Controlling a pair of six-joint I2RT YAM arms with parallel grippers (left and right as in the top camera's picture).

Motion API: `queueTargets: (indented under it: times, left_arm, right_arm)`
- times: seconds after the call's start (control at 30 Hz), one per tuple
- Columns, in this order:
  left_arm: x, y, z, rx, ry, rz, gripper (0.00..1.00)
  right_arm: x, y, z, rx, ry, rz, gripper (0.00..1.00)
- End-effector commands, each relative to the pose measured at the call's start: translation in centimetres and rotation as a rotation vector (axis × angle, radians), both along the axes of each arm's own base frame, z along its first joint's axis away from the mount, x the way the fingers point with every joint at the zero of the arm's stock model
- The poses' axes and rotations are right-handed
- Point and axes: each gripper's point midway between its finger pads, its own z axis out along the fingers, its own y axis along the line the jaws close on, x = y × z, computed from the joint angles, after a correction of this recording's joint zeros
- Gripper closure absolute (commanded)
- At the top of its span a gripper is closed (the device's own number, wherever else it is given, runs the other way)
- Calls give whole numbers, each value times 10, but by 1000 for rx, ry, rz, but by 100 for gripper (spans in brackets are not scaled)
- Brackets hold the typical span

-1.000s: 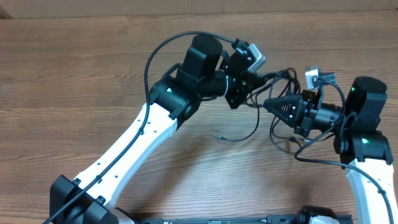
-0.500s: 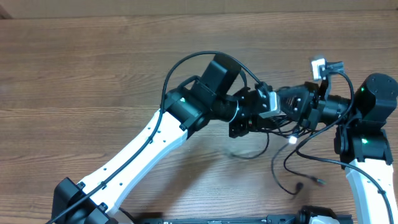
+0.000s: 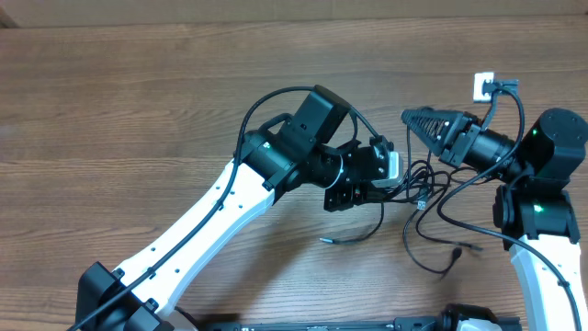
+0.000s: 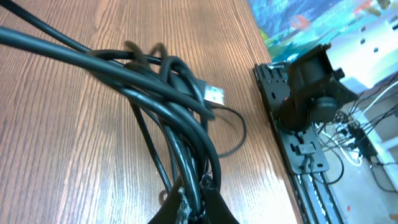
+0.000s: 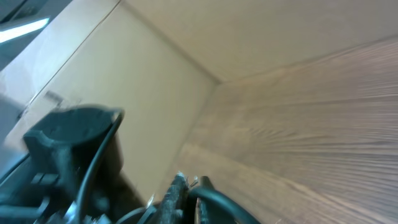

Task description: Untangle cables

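Observation:
The cables (image 3: 424,188) are a knot of thin black cords on the wood table between my two arms. Loose loops trail to the lower right (image 3: 441,262), and one plug end lies at the lower left (image 3: 329,238). My left gripper (image 3: 405,184) is shut on the bundle. In the left wrist view the fingers (image 4: 198,194) pinch several cords (image 4: 155,74), with a silver plug (image 4: 213,94) beside them. My right gripper (image 3: 411,118) is raised above the knot and points left. In the right wrist view its fingers (image 5: 189,186) are shut on one black cord (image 5: 219,200).
A cardboard wall (image 3: 276,9) runs along the table's far edge. The left arm (image 3: 230,198) crosses the table from the bottom left. In the left wrist view, the right arm's black base and rail (image 4: 301,118) stand at the table's edge with loose wiring.
My right gripper has lifted away from the left gripper, up and back. My left gripper has moved lower with the bundle. The cord loops have spread over the table at the lower right.

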Motion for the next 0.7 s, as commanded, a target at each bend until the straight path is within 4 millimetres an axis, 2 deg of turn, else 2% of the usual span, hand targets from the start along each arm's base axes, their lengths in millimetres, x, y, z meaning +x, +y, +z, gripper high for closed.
queueTargets:
  times: [0.0, 0.13, 0.37, 0.43, 0.53, 0.67]
  left_arm:
    - [-10, 0, 12, -40, -51, -67, 96]
    - [-14, 3, 21, -58, -75, -77, 96]
    - [-16, 15, 48, -103, -156, -59, 96]
    - [-2, 26, 53, -75, -204, 13, 96]
    - [16, 39, 52, -24, -215, 132, 96]
    - [42, 54, 47, 42, -197, 300, 96]
  right_arm:
    - [22, -20, 5, -17, -4, -183, 87]
    - [33, -34, -5, -47, 24, -291, 87]
    - [43, -71, -48, -116, 209, -533, 87]
    - [42, -78, -61, -138, 260, -577, 87]
    - [41, -79, -63, -142, 271, -583, 84]
    - [40, -79, -66, -143, 284, -578, 64]
